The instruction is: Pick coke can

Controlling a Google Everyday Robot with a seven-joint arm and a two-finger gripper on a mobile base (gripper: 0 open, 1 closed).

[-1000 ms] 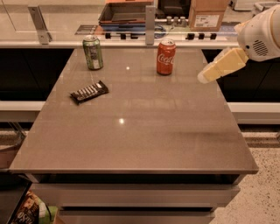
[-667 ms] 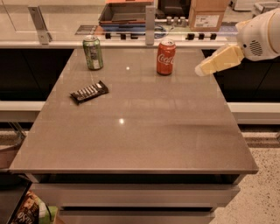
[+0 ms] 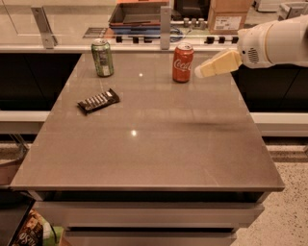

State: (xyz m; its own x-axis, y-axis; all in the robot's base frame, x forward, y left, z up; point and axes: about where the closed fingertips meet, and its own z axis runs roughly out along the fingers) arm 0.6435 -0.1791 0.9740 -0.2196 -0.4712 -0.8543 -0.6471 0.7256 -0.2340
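Note:
The red coke can (image 3: 182, 62) with white script and a silver top stands upright at the far middle of the grey table (image 3: 154, 144). My gripper (image 3: 204, 70) comes in from the right on a white arm, its cream tip just right of the can, close beside it and above the table surface. It holds nothing that I can see.
A green can (image 3: 102, 57) stands at the far left of the table. A flat dark candy bar wrapper (image 3: 98, 100) lies left of centre. Behind the table runs a counter with a tray (image 3: 137, 14) and a cardboard box (image 3: 228, 17).
My gripper has moved left towards the coke can, closing most of the gap. The cans and wrapper have not moved.

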